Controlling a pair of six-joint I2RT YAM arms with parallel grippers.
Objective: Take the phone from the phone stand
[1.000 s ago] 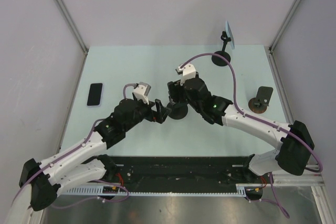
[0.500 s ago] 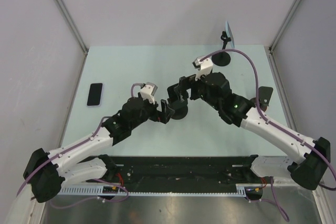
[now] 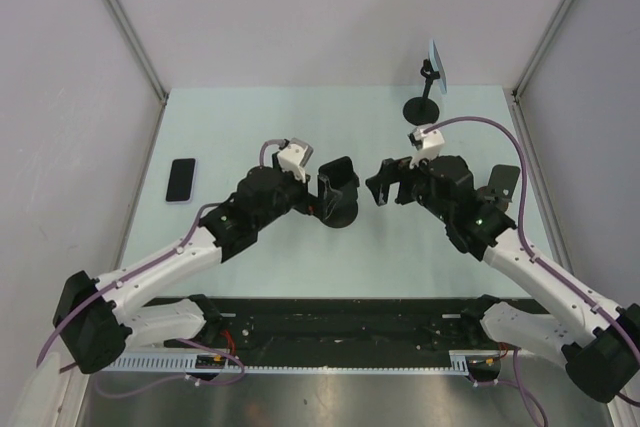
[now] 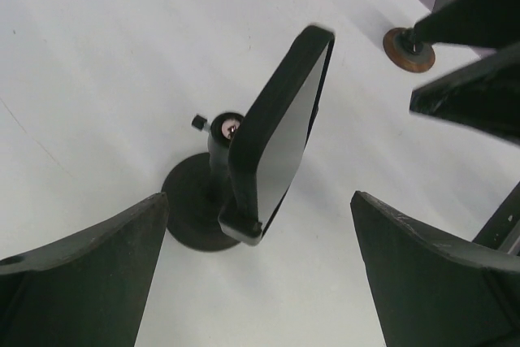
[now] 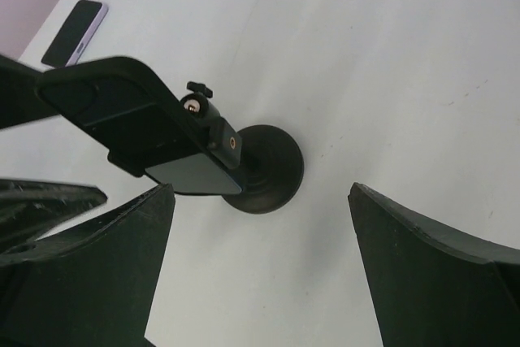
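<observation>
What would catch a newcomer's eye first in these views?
A black phone sits mounted on a round-based phone stand at the centre of the table. The left gripper and right gripper flank it, jaws open, neither touching it. A second phone lies flat near the table's left edge.

Bright, even light casts soft shadows (close foreground blurs)

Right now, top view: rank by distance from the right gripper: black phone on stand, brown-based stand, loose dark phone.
1. Black phone on stand, just left of the right gripper.
2. Brown-based stand, to its right.
3. Loose dark phone, far left.
</observation>
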